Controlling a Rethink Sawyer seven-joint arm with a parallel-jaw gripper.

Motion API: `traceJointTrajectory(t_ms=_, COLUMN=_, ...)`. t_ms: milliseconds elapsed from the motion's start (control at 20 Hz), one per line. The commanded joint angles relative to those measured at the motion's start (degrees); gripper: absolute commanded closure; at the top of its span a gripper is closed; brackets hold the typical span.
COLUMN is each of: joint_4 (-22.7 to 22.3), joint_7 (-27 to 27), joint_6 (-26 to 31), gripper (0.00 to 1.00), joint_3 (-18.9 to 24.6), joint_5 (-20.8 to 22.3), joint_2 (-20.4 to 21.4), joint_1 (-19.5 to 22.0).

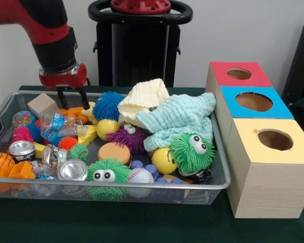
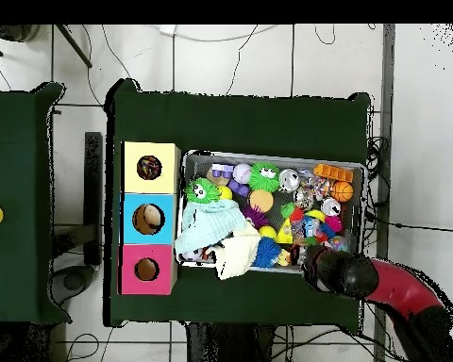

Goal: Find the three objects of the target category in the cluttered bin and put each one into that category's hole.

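The silver wire-mesh bin (image 1: 219, 183) sits on the green table, full of toys; it also shows in the overhead view (image 2: 360, 170). My gripper (image 1: 71, 97) hangs over the bin's far left corner, fingers open, empty, tips just above a wooden block (image 1: 41, 105) and orange pieces (image 1: 73, 112). In the overhead view the gripper (image 2: 317, 267) is at the bin's lower right corner. To the right of the bin stand three wooden boxes with round holes: red (image 1: 238, 74), blue (image 1: 254, 102), yellow (image 1: 274, 139).
The bin holds a cream cloth (image 1: 143, 97), a light-blue cloth (image 1: 180, 119), green fuzzy toys (image 1: 193, 150), a blue spiky ball (image 1: 107, 105), a crushed bottle (image 1: 58, 125), metal cans (image 1: 72, 170), a baseball (image 1: 140, 176) and a small basketball (image 1: 0, 162).
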State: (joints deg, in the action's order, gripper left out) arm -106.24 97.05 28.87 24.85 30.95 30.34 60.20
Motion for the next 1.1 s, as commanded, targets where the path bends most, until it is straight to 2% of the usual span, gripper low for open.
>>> traceJointTrajectory(t_ms=50, joint_4=17.7, joint_7=-22.4, joint_6=6.8, gripper=0.0, joint_3=9.0, joint_5=5.4, joint_2=-12.5, joint_1=2.2)
traceJointTrajectory(t_ms=300, joint_4=21.6, joint_7=-25.7, joint_6=9.8, gripper=0.0, joint_3=11.1, joint_5=6.4, joint_2=-14.0, joint_1=2.7)
traceJointTrajectory(t_ms=600, joint_4=27.9, joint_7=-28.0, joint_6=14.6, gripper=0.0, joint_3=13.1, joint_5=6.4, joint_2=-15.4, joint_1=1.1)
traceJointTrajectory(t_ms=850, joint_4=36.1, joint_7=-30.4, joint_6=18.3, gripper=0.0, joint_3=13.9, joint_5=6.5, joint_2=-19.4, joint_1=-0.6)
traceJointTrajectory(t_ms=1100, joint_4=42.4, joint_7=-31.9, joint_6=20.6, gripper=0.0, joint_3=14.9, joint_5=6.8, joint_2=-23.1, joint_1=-1.5)
